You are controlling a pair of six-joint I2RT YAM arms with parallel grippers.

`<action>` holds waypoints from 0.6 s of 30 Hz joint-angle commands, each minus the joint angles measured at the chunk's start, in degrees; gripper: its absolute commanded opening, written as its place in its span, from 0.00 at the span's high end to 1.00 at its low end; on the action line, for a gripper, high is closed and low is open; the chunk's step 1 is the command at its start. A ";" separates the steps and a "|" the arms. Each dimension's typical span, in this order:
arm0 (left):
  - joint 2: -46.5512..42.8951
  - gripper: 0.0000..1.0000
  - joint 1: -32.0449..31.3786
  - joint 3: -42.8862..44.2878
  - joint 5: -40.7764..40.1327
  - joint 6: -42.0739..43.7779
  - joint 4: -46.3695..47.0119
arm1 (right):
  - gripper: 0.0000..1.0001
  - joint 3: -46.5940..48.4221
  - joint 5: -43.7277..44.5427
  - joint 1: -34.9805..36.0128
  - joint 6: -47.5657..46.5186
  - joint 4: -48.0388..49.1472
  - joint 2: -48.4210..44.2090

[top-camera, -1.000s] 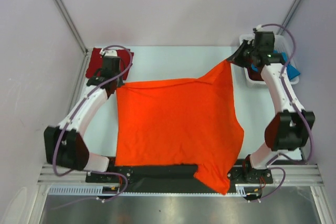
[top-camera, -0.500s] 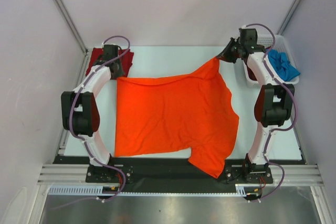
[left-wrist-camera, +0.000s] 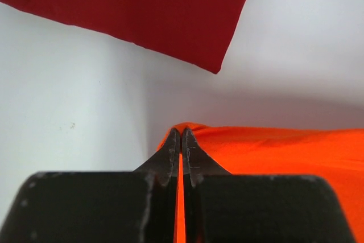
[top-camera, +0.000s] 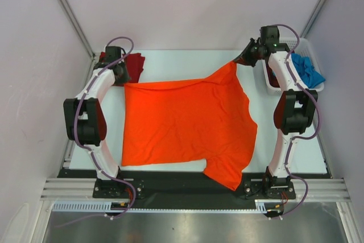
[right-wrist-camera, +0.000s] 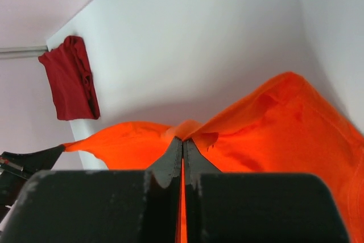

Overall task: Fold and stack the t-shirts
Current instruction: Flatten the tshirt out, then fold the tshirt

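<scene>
The left claw (top-camera: pixel 123 82) is closed tight on one far corner of the bright orange t-shirt (top-camera: pixel 187 123). In the left wrist view its two fingers meet, with only a thin sliver of orange cloth showing between them. The pinched corner is held up, well above the pale tabletop (top-camera: pixel 182 61).

The right claw (top-camera: pixel 238 62) is likewise clamped on the other far corner of the same shirt. Its fingers are pressed together with orange showing in the seam, and the cloth rises to a peak at its tips.

Between the two claws the far edge of the orange t-shirt is stretched in a line. From there the shirt spreads back toward the arm bases, mostly flat with a few shallow wrinkles. One sleeve, behind and below the right claw, hangs over the near edge of the tabletop onto the black base rail (top-camera: pixel 170 183).

The dark red t-shirt (top-camera: pixel 134 64) lies folded just beyond the left claw, at the far left corner of the tabletop. Its nearest corner is ahead of the fingertips and clear of the orange cloth.

The blue t-shirt (top-camera: pixel 307 71) is bunched up in the white lattice basket (top-camera: pixel 306 42). The basket stands just to the right of the right claw.
</scene>
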 commanded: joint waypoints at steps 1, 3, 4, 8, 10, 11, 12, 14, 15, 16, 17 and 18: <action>-0.98 1.00 0.12 1.31 1.64 -0.46 -2.39 | 1.00 2.21 -1.27 -0.44 0.55 -8.09 -1.64; -1.42 1.00 0.12 0.87 1.72 -0.55 -3.18 | 1.00 0.46 -1.00 -0.53 0.29 -10.30 -2.87; -1.95 1.00 0.12 0.61 1.64 -0.55 -3.36 | 1.00 -0.16 -1.27 -0.61 0.29 -12.31 -3.93; -1.69 1.00 0.12 1.57 -0.20 -0.38 -7.31 | 1.00 -4.29 -1.97 -1.05 0.38 -18.48 -6.92; -1.60 1.00 0.12 1.75 -2.39 -0.55 -9.51 | 1.00 -8.57 -2.93 -1.93 0.72 -18.58 -9.28; -1.34 1.00 0.12 1.83 -2.75 -0.81 -10.21 | 1.00 -9.56 -3.98 -1.93 0.90 -18.75 -11.30; -0.99 1.00 0.12 2.10 -2.93 -0.82 -11.78 | 1.00 -10.62 -4.17 -4.19 1.51 -19.45 -12.19; -0.90 1.00 1.61 1.93 -3.11 -1.17 -12.85 | 1.00 -12.55 -5.13 -4.83 1.60 -19.98 -14.03; -0.98 1.00 1.61 1.75 -3.28 -1.43 -13.03 | 1.00 -12.82 -5.66 -5.01 2.30 -20.50 -14.30; -1.25 1.00 1.61 1.66 -3.28 -1.69 -13.55 | 1.00 -13.08 -6.62 -5.36 2.83 -20.86 -14.48; -1.51 0.99 1.53 1.75 -3.02 -1.69 -13.99 | 1.00 -13.52 -9.07 -5.36 3.62 -20.60 -14.74; -2.12 1.00 1.53 1.75 -3.11 -1.69 -14.26 | 1.00 -14.48 -10.40 -5.36 4.32 -20.25 -15.18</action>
